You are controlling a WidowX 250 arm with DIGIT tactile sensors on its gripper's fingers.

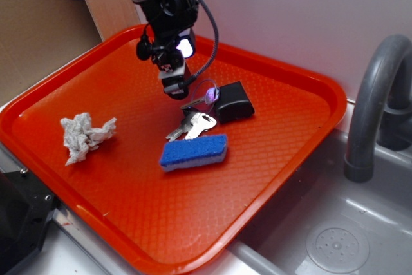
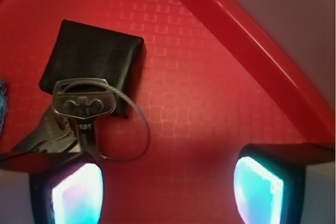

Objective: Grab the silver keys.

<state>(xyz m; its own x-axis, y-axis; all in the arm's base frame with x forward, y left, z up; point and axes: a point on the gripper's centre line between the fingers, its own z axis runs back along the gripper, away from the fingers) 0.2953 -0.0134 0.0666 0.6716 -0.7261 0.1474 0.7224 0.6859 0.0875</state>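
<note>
2 fingertips (image 2: 76,192) wide apart, pincer (image 1: 175,88) above silver keys (image 1: 193,125)

The black WidowX arm reaches in from the upper left of the exterior view, its wrist bent so the gripper (image 1: 175,88) points downward, hanging low with its tip close above the surface. A dark cable loops from the arm's upper body round to the wrist. In the wrist view the two fingers (image 2: 79,192) stand well apart, jaws spread, their translucent pads glowing blue-white.
</note>
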